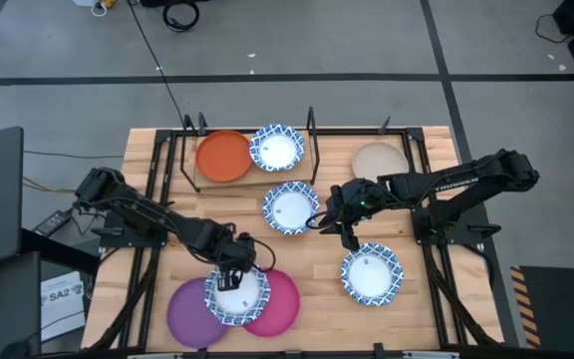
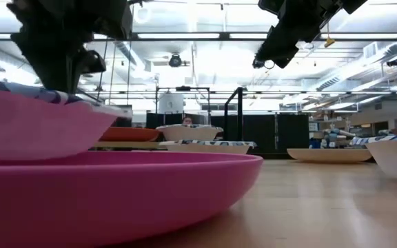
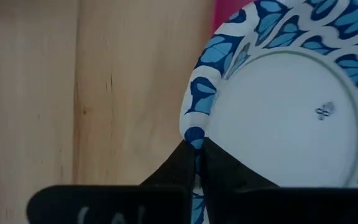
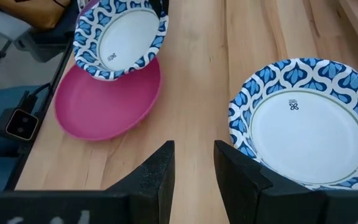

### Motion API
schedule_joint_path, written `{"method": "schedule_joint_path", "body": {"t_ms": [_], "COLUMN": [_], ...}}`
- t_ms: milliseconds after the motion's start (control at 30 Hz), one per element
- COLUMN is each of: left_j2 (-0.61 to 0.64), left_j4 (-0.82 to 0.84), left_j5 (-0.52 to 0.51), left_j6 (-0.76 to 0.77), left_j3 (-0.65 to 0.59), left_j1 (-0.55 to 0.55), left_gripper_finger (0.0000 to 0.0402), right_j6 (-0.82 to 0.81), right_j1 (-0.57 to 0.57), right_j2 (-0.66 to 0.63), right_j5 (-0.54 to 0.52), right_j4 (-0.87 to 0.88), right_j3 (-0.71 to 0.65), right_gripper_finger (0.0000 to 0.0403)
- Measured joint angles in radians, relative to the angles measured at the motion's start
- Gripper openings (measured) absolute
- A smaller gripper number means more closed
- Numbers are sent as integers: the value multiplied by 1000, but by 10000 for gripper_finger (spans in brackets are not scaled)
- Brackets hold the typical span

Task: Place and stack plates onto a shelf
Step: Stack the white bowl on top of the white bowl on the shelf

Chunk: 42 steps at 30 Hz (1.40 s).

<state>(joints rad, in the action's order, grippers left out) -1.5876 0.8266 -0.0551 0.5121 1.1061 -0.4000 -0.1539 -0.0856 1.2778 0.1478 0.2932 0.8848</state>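
My left gripper (image 1: 232, 273) is shut on a blue-and-white plate (image 1: 237, 295) that lies over a pink plate (image 1: 277, 304) and a purple plate (image 1: 189, 312) near the table's front edge. My right gripper (image 4: 194, 163) is open and empty above the bare table, between a second patterned plate (image 1: 290, 207) and a third (image 1: 372, 274). The shelf (image 1: 257, 179) at the back holds an orange plate (image 1: 224, 157) and a fourth patterned plate (image 1: 276, 148). A beige plate (image 1: 380, 160) lies on the table to its right. My left gripper pinches the plate's patterned rim (image 3: 194, 127) at its far side between its two fingers, one finger over the plate's inner face and one outside. The fingers come slanting down from the far side. In the right wrist view the plate (image 4: 120, 37) is tilted over the pink plate (image 4: 107, 99). I cannot tell if it is clear of it.
The shelf's black upright posts (image 1: 312, 125) stand at the back, and black frame rails (image 1: 436, 239) run along both sides of the table. Bare wood (image 1: 312, 269) lies between the near plates. The room lies beyond the table.
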Motion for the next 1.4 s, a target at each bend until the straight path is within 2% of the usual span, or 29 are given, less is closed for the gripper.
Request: {"method": "schedule_joint_path", "body": {"t_ms": [300,600,767,1033,1233,1400], "left_j2": [117,239,288,314,311,311], "left_j4": [-2,-6,-8,-50,-151,-280], "left_j5": [0,0,0,0,1,1], "left_j6": [6,-1,-5,-157,-255,-262], "left_j3": [0,0,0,0,0,0], "left_j1": [37,182,310,550,733,880], "left_gripper_finger": [20,20,20,20,20,20], "right_j6": [-2,-3,-3,-3,-2,-1], "right_j1": [0,0,0,0,0,0], "right_j2": [0,0,0,0,0,0], "right_j5": [1,3,3,3,3,3], "right_j4": [-8,-8,-8,-10,-15,-16], "right_j3": [0,0,0,0,0,0], "right_gripper_finger": [117,117,117,117,117,117]}}
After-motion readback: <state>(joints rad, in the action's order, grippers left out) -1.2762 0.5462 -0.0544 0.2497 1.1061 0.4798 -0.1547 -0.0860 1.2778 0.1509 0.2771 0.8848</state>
